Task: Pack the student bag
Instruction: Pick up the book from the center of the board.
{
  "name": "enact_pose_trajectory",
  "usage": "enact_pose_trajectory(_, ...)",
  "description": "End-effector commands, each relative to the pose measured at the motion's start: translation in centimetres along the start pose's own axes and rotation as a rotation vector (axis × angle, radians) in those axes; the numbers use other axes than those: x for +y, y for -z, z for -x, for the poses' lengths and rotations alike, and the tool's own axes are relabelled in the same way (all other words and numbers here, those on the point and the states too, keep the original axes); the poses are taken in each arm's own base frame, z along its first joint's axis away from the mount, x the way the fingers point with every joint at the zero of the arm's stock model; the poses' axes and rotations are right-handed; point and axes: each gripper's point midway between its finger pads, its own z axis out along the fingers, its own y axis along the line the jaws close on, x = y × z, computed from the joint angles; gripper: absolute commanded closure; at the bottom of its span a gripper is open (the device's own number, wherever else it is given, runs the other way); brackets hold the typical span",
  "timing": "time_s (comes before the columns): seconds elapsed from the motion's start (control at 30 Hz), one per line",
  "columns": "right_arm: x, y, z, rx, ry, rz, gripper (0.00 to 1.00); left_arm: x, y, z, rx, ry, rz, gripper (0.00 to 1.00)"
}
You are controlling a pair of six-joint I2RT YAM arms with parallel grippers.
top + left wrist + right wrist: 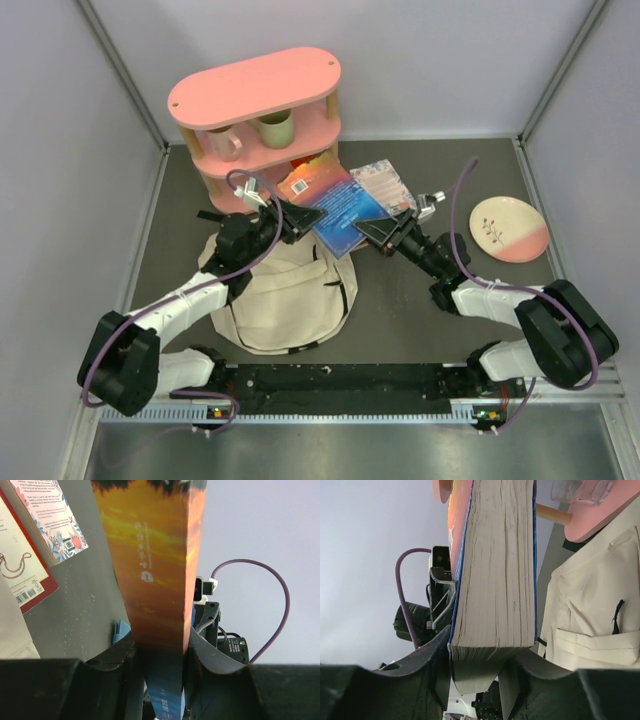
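Observation:
The cream student bag (290,300) lies flat on the dark table between the two arms and shows at the right of the right wrist view (590,605). Just behind its top edge, a thick book (335,205) with a blue and orange cover is held up between both grippers. My left gripper (290,222) is shut on its spine side; the orange and blue spine (155,555) fills the jaws (160,650). My right gripper (375,232) clamps the opposite side, with the page edges (495,580) wedged between its jaws (490,655).
A pink two-tier shelf (260,95) stands at the back with a green cup (275,130) and a pink mug (225,143). Another floral-covered book (385,185) lies behind the held one. A pink and cream plate (508,228) sits at the right. Cage walls close in the table.

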Motion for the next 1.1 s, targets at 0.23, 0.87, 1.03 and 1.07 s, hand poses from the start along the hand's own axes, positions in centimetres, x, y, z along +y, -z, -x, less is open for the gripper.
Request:
enact_pose_trajectory(0.23,6.2,-1.3,1.7,-0.048,0.104,0.203,0.88,-2.1,0.9,-3.8,0.193,-0.105,-0.137,1.00)
enact_pose_trajectory(0.87,2.4,11.0,7.0,-0.316,0.491,-0.471,1.00,9.6,8.7,-4.6,0.355,-0.586,0.435,0.05)
enact_pose_trajectory(1.03,3.2,13.5,6.8,-0.329,0.524,-0.496,1.00,10.9,10.9,-9.2,0.574,-0.669,0.505,0.05)
enact_pose_trajectory(1.07,3.4,13.7,6.6,-0.323,0.520,-0.494,1.00,11.2,11.1,-9.4,0.580,-0.700,0.534,0.05)
